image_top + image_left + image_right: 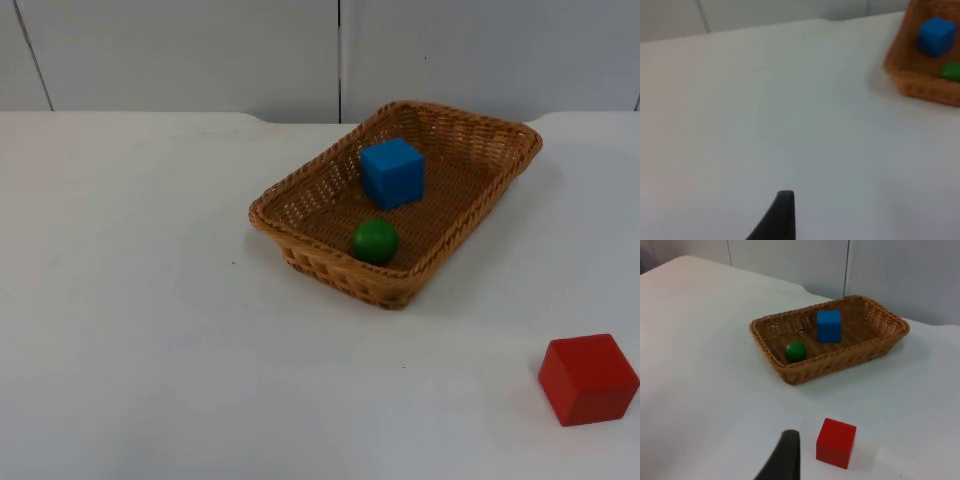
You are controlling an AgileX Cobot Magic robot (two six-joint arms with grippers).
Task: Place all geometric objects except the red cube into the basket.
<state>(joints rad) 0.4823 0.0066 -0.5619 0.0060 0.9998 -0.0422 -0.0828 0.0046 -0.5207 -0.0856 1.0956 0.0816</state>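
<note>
The wicker basket (300, 190) holds the blue cube (392, 172) and green ball (375, 241). The red cube (588, 378) sits well apart on the white table (130, 300). Right wrist view: right gripper fingertip (785, 457) just beside the red cube. Left wrist view: left gripper fingertip (780, 215) over bare table, well apart from the basket. Finger spacing of both grippers: cannot tell.

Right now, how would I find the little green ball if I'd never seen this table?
Look for the brown woven basket on the white table. Two things lie inside: a blue cube and the green ball, by the near rim. It's the only round one.

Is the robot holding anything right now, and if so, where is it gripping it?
Nothing is held. The blue cube and green ball lie in the basket; the red cube sits on the table.
</note>
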